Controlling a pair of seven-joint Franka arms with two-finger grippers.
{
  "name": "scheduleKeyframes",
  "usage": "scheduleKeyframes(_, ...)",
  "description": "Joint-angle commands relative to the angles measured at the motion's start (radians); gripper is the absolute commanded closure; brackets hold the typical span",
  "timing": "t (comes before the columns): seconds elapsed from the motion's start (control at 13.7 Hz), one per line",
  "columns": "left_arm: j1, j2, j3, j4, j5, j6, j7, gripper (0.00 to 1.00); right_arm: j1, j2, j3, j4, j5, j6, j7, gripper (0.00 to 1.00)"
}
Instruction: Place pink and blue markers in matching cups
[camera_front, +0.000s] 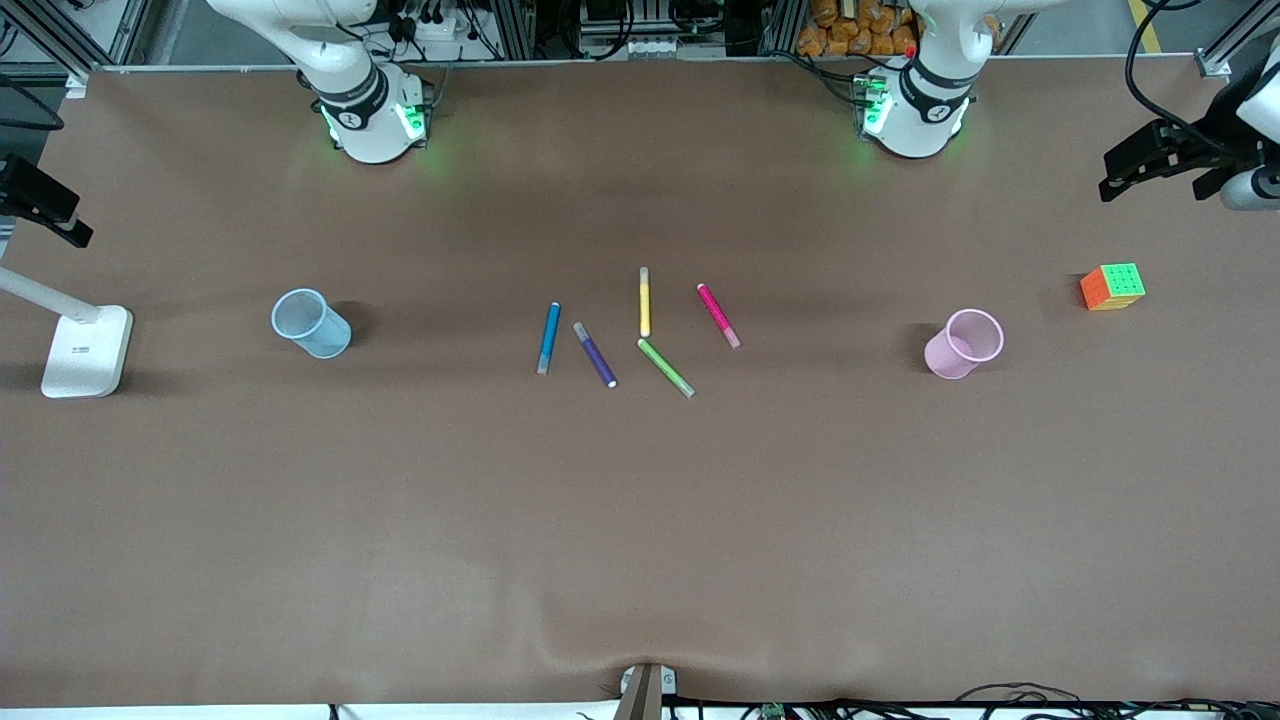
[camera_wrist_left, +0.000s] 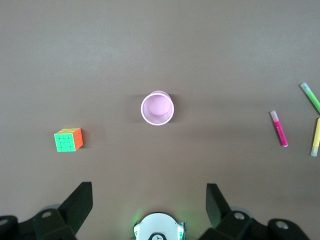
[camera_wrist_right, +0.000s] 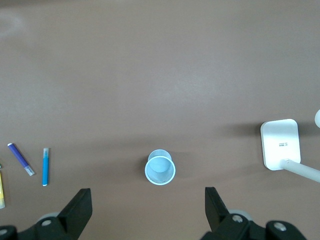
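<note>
The pink marker (camera_front: 718, 315) and the blue marker (camera_front: 548, 338) lie flat among other markers at the table's middle. The light pink cup (camera_front: 964, 344) stands upright toward the left arm's end. The light blue cup (camera_front: 311, 323) stands upright toward the right arm's end. My left gripper (camera_wrist_left: 148, 202) is open and empty, high over the table between its base and the pink cup (camera_wrist_left: 157, 108); the pink marker (camera_wrist_left: 279, 128) lies off to one side. My right gripper (camera_wrist_right: 147, 207) is open and empty, high over the table near the blue cup (camera_wrist_right: 160, 167); the blue marker (camera_wrist_right: 45, 166) lies apart. Both grippers show in the front view.
A dark purple marker (camera_front: 595, 355), a yellow marker (camera_front: 645, 301) and a green marker (camera_front: 666, 367) lie between the blue and pink ones. A colour cube (camera_front: 1112, 287) sits past the pink cup. A white lamp base (camera_front: 88, 350) stands past the blue cup.
</note>
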Motion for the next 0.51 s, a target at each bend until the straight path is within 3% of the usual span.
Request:
scheduleKeyframes(0.0, -0.005, 0.010, 0.000, 0.027, -0.010, -0.017, -0.013, 0.00, 0.002, -0.008, 0.002, 0.007, -0.001, -0.011, -0.010, 0.00)
scheduleKeyframes(0.44, -0.007, 0.047, -0.027, 0.060, 0.001, -0.017, -0.014, 0.00, 0.001, -0.006, 0.002, 0.007, -0.001, -0.011, -0.010, 0.00)
